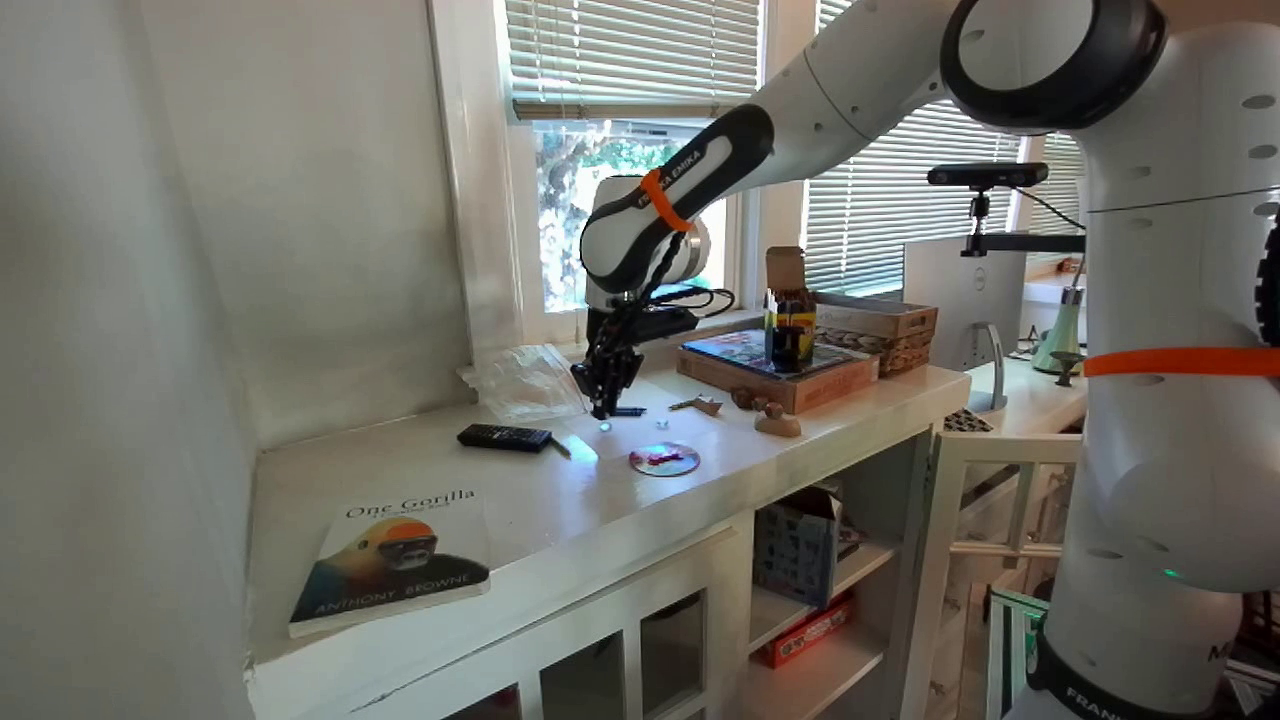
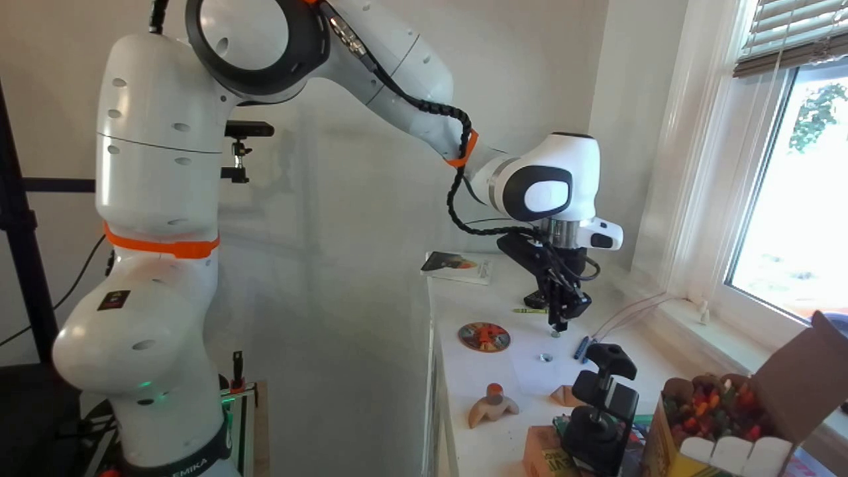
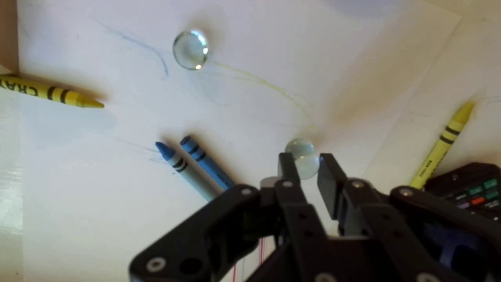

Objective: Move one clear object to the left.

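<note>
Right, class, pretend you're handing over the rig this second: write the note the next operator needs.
Claw: jaws narrowly apart; whether it grips anything can't be told.
Job's things: one clear rounded piece, possibly two overlapping, at the jaw tips; another clear piece lies apart on the white paper.
Done: claw perhaps closed on one piece; the shift left is probably all but done.
Left: probably lower that piece the last bit, release.
</note>
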